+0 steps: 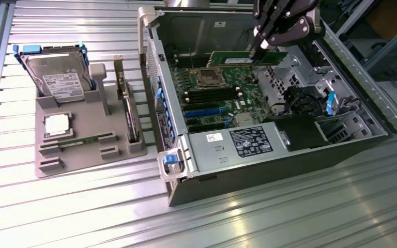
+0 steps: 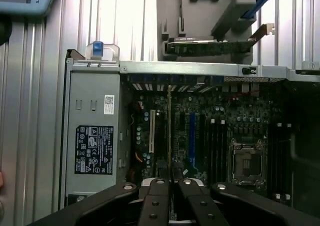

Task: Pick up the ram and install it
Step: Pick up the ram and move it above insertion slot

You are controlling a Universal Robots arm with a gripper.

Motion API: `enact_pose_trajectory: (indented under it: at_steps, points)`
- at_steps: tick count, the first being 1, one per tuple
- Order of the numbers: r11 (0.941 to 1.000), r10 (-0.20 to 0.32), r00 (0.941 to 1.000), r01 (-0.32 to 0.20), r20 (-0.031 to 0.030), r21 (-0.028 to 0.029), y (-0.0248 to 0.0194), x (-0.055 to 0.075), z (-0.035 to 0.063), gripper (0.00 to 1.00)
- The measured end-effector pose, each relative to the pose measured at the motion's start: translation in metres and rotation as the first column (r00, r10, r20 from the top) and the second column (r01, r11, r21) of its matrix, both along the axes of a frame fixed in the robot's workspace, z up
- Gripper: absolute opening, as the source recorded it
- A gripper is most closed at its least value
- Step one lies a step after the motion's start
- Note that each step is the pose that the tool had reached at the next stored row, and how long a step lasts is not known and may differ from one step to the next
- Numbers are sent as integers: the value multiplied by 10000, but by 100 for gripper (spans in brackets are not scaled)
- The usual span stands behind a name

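While the hand hangs over the open computer case, its jaws are closed almost together on the upper edge of the ram, a long thin green stick held level and on edge above the motherboard, between the power supply and the CPU socket. Inside the case, just beside the held ram as the exterior view shows it, sits the square CPU socket, with rows of dark memory slots between that socket and the power supply, a silver box with a black label. From the wrist view the ram is seen edge-on as a thin line running out from between the 2 black fingers, which pinch it from either side. Outside the case, on the exterior view's left of it, a grey tray rests on the slatted metal desk; the tray carries a hard drive standing on edge, a square silver CPU chip, a second green stick lying in its slot, and a dark expansion card on the side of the tray nearest the case
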State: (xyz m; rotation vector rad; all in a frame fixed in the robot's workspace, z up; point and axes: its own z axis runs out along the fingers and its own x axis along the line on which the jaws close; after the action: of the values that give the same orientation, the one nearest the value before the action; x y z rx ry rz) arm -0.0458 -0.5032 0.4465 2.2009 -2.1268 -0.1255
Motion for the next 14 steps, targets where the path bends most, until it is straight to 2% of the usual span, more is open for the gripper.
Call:
enact_pose_trajectory:
  at_steps: [2,3,5,9,10,11,12,13,14]
  points:
    - [10000,1,10000,-1,-1,-22,74,124,-4,13]
    - [10000,1,10000,-1,-1,-35,134,212,-7,13]
    - [10000,1,10000,-1,-2,-50,212,348,-10,13]
    - [10000,1,10000,-1,-6,-66,319,587,-16,13]
    - [10000,0,10000,0,-6,-69,358,655,-18,13]
    - [10000,1,10000,-1,-6,-72,404,685,-20,13]
    - [10000,0,10000,0,-7,-78,482,709,-22,13]
    - [10000,0,10000,0,-6,-79,539,726,-25,13]
    - [10000,-1,10000,1,-6,-81,566,733,-24,13]
